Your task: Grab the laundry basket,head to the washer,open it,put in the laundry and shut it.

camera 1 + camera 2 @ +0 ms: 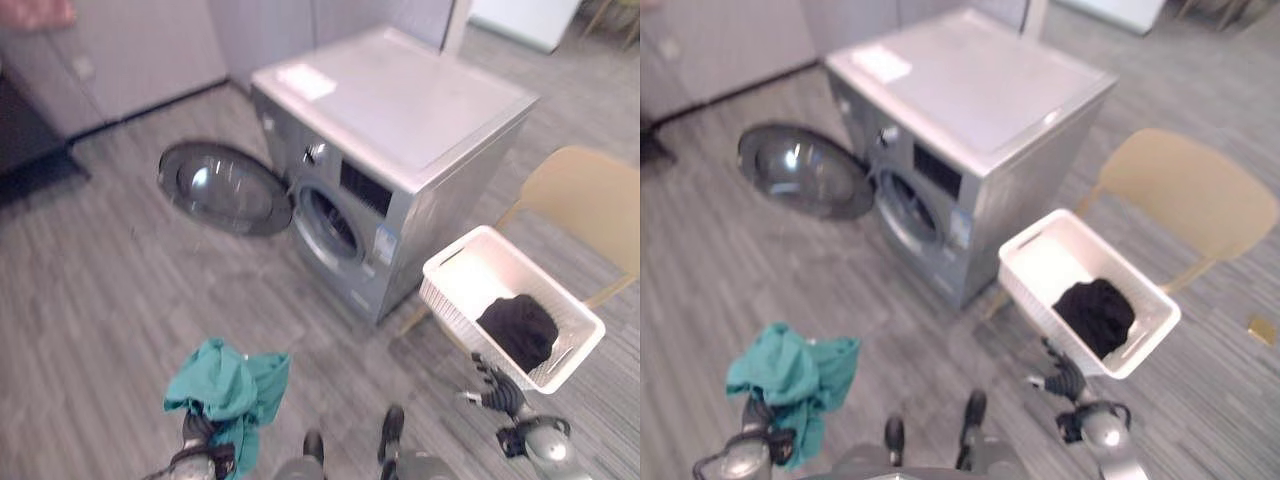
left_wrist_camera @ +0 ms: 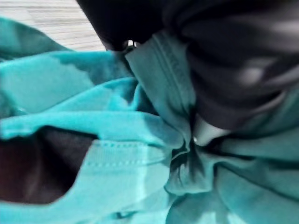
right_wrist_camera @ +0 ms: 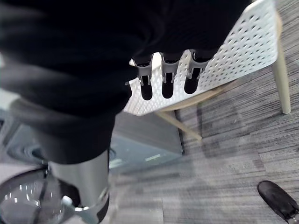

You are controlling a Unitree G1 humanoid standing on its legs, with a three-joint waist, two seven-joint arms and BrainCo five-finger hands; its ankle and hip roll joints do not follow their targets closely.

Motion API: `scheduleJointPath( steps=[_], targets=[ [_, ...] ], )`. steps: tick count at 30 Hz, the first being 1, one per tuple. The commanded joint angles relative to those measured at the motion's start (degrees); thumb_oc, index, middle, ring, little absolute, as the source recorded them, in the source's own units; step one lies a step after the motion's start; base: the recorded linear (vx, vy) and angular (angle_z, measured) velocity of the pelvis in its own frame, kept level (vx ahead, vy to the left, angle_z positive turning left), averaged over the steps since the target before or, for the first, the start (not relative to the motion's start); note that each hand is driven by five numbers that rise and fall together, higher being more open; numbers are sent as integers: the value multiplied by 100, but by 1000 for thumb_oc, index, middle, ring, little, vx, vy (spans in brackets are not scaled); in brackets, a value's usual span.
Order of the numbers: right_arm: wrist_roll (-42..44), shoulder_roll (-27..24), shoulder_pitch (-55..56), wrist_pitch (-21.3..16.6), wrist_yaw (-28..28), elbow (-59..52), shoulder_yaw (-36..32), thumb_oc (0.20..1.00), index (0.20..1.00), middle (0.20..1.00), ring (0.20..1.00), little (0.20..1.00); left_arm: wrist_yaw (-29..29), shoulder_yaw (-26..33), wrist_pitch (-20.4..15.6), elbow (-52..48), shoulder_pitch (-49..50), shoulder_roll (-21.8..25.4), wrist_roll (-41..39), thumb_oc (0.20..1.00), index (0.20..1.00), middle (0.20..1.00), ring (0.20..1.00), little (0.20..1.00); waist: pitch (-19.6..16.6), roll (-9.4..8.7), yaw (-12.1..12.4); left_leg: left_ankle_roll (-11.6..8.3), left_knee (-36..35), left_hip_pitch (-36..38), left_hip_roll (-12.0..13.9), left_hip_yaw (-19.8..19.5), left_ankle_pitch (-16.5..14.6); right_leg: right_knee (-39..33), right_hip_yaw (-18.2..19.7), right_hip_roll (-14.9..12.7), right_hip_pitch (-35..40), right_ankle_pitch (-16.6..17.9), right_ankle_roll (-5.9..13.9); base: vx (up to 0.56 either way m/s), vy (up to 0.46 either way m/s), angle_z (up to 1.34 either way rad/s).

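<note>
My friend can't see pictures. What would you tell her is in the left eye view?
A robot's left hand is shut on a crumpled teal cloth in front of a silver front-loading washing machine whose round glass door hangs open. To the right, a white perforated plastic laundry basket holding dark clothing sits on a tan chair, with the right hand just before it.

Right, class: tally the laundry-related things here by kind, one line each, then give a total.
Washer: 1
Washer door, open: 1
White laundry basket: 1
Garments: 2, a teal one in the left hand, a black one in the basket
Chair: 1
Total: 6
</note>
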Motion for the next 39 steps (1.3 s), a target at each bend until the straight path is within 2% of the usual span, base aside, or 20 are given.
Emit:
scheduleJointPath(
  steps=[1,3,7,11,12,13,14,15,17,19,21,25,26,29,30,31,33,35,38,39],
  targets=[
    [-143,-167,-290,-184,-400,29,37,1000,1000,1000,1000,1000,250,-47,-353,-320,-307,405,-169,200,200,200,200,200,-324,-83,-205,-170,4,-178,201,1134,-133,380,-812,-390,717,-1177,401,13,98,150],
    [-210,-196,-349,-143,-437,68,100,1000,1000,1000,1000,1000,255,-205,-355,-398,-479,444,-134,200,200,200,200,200,-315,-85,-293,-213,37,-145,461,1645,-101,402,-1295,-592,832,-1126,428,6,177,237],
    [-300,-164,-358,-98,-401,99,187,1000,1000,1000,1000,1000,186,-284,-335,-509,-410,439,-70,200,200,200,200,200,-370,-43,-335,-180,-88,-60,412,1654,-125,459,-1468,-689,972,-1133,486,114,232,104],
    [-370,5,-567,-66,-378,180,364,1000,1000,1000,1000,1000,118,-283,-297,-642,-390,544,90,200,200,200,200,200,-368,-137,-215,16,-104,-36,183,1544,-324,848,-1378,-940,982,-1199,543,115,230,22],
    [-326,88,-626,-80,-373,204,399,1000,1000,1000,1000,1000,102,-306,-281,-650,-433,598,126,200,200,200,200,200,-349,-193,-197,95,-103,0,91,1489,-403,1175,-1262,-1049,891,-1236,553,203,269,9],
    [-278,149,-754,-90,-372,204,476,1000,1000,1000,1000,1000,138,-343,-260,-654,-543,702,167,200,200,200,200,200,-281,-226,-228,179,-130,70,-6,1332,-470,1743,-852,-1073,628,-1162,573,218,246,19],
    [-253,188,-785,-95,-389,175,497,1000,1000,1000,1000,1000,153,-449,-273,-684,-603,741,197,200,200,200,200,200,-222,-260,-332,214,-188,142,-81,1228,-481,2026,-361,-815,333,-1223,524,151,162,27],
    [-253,190,-790,-94,-390,176,496,1000,1000,1000,1000,1000,156,-450,-274,-681,-609,742,197,200,200,200,200,200,-228,-267,-314,215,-197,141,-86,1246,-487,2079,-334,-826,292,-1252,524,121,116,34],
    [-203,157,-822,-96,-371,126,528,1000,1000,1000,1000,1000,132,-524,-290,-722,-687,754,200,200,200,200,200,200,-183,-253,-444,232,-365,316,-205,1058,-506,2087,292,-363,-59,-1444,543,148,124,59],
    [-133,143,-851,-103,-358,161,578,1000,1000,1000,1000,1000,63,-665,-288,-730,-707,736,287,200,200,200,200,200,-91,-252,-529,320,-393,416,-303,965,-498,1780,394,-141,-441,-1154,393,197,90,45],
    [-105,139,-819,-103,-345,198,560,1000,1000,1000,1000,1000,-15,-761,-253,-777,-751,732,362,200,200,200,200,200,-37,-284,-627,356,-393,589,-438,752,-649,1552,514,20,-758,-941,464,246,29,14],
    [-148,147,-807,-94,-282,280,568,1000,1000,1000,1000,1000,-120,-829,-248,-789,-798,717,514,200,200,200,200,200,-45,-319,-728,369,-366,810,-596,541,-840,1047,347,51,-847,-656,559,329,-7,64],
    [-208,150,-733,-92,-217,261,554,1000,1000,1000,1000,1000,-232,-897,-234,-844,-788,682,613,200,200,200,200,200,-102,-266,-766,340,-353,1165,-607,356,-1136,949,-43,45,-894,-658,632,728,-112,54],
    [-173,95,-550,-150,-160,292,499,1000,1000,1000,1000,1000,-358,-1044,-252,-909,-655,637,718,200,200,200,200,200,-280,-286,-884,165,-2,1366,-589,351,-1337,842,-153,-19,-527,-636,421,470,-119,46],
    [-173,94,-549,-151,-160,292,499,1000,1000,1000,1000,1000,-358,-1044,-252,-909,-654,636,718,200,200,200,200,200,-279,-284,-887,164,6,1364,-586,348,-1342,838,-157,-17,-522,-635,421,295,-125,65],
    [-203,45,-492,-152,-171,346,452,1000,1000,1000,1000,1000,-380,-1062,-257,-894,-623,622,734,200,200,200,200,200,-388,-248,-960,-81,343,1372,-391,467,-1173,685,-244,28,-246,-630,363,313,-147,46],
    [-159,-18,-455,-159,-141,323,426,1000,1000,1000,1000,1000,-428,-1098,-270,-914,-595,632,726,200,200,200,200,200,-421,-278,-984,-232,1148,1146,-196,545,-790,515,-119,161,-5,-674,268,289,-155,12],
    [-118,-68,-447,-150,-163,346,417,1000,1000,1000,1000,1000,-392,-1107,-268,-845,-617,601,688,200,200,200,200,200,-432,-362,-946,-223,1648,812,-106,587,-656,392,66,216,189,-769,166,231,-105,-28],
    [-162,-125,-499,-102,-203,447,385,1000,1000,1000,1000,1000,-403,-1119,-225,-861,-635,587,680,200,200,200,200,200,-406,-544,-859,-16,1600,220,-76,509,-969,254,369,157,400,-845,208,214,-31,-56],
    [-162,-119,-501,-101,-202,445,383,1000,1000,1000,1000,1000,-403,-1118,-224,-862,-637,593,680,200,200,200,200,200,-424,-568,-862,-7,1571,203,-103,516,-931,255,373,132,370,-833,211,214,40,-81]
  ],
)
